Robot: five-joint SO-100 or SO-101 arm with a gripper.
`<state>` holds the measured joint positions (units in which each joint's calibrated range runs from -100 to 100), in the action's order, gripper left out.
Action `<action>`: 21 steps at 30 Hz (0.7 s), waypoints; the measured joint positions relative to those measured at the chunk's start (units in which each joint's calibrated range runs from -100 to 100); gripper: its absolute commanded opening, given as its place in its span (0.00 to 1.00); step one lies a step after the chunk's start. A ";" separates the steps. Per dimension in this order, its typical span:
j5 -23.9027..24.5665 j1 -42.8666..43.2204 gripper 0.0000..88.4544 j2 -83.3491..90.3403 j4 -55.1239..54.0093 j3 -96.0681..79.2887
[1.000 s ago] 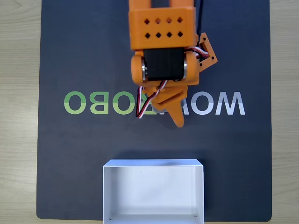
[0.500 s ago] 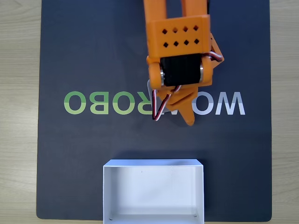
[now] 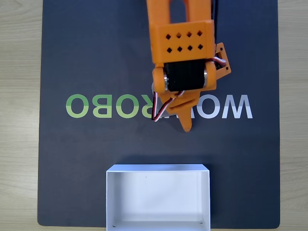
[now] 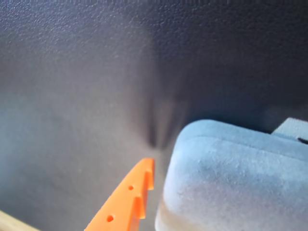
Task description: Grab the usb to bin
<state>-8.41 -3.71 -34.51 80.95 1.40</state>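
Dark mat with green-and-white lettering, shallow white rectangular box empty at its near edge, orange two-finger gripper lowered mid-mat — grasp step, jaw wide open — matte grey rounded block beside one orange finger; next: secure, carry boxward.

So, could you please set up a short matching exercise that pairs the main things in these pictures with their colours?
Things:
1. usb
2. bin
3. tool
4. mat

Colours:
A. white
B. orange
C. matte grey
D. dark, with printed letters

Pairs: 1-C, 2-A, 3-B, 4-D
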 measured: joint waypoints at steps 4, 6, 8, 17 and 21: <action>0.00 0.00 0.35 0.00 0.00 0.00; 0.05 -0.27 0.28 0.00 0.00 0.00; 0.00 -0.44 0.23 0.09 0.00 0.00; 0.00 -0.44 0.18 0.09 0.00 0.00; 0.00 -0.35 0.18 0.93 0.00 0.00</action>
<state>-8.41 -4.07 -33.58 80.95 1.40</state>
